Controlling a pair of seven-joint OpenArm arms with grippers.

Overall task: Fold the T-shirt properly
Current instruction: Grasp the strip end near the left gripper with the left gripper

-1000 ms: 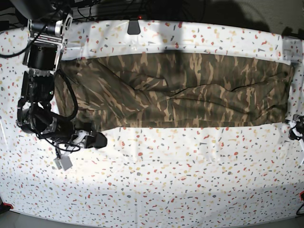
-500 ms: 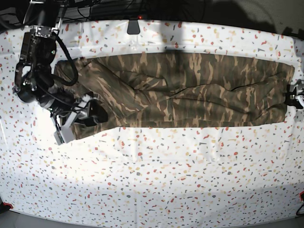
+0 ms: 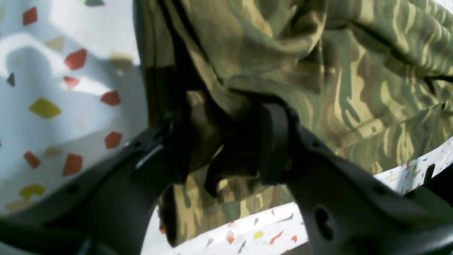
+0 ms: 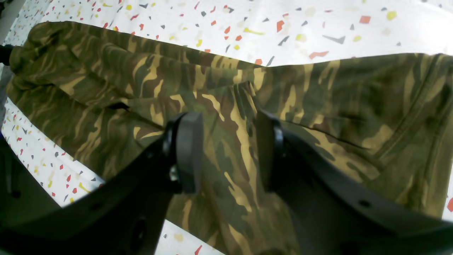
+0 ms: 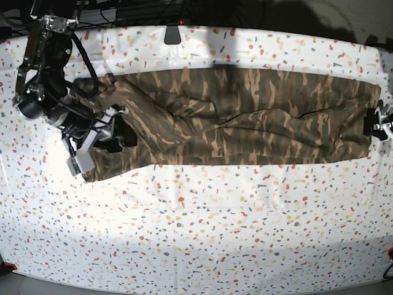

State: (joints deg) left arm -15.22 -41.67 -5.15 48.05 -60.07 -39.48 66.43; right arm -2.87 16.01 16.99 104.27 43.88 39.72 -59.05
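Observation:
The camouflage T-shirt lies spread in a long band across the far half of the table. My right gripper hovers over its left end. In the right wrist view that gripper is open, with flat camouflage cloth showing between its fingers. My left gripper is at the shirt's right edge. In the left wrist view it stands open, with a bunched fold of the shirt sitting between its wide-set fingers.
A white cover speckled with coloured chips spans the whole table. A small dark fitting sits at the far edge in the middle. The right arm's body and cables rise over the far left corner.
My right gripper has moved from the bare cover in front of the shirt up onto its left end. My left gripper has moved from below the right corner up to the right edge.

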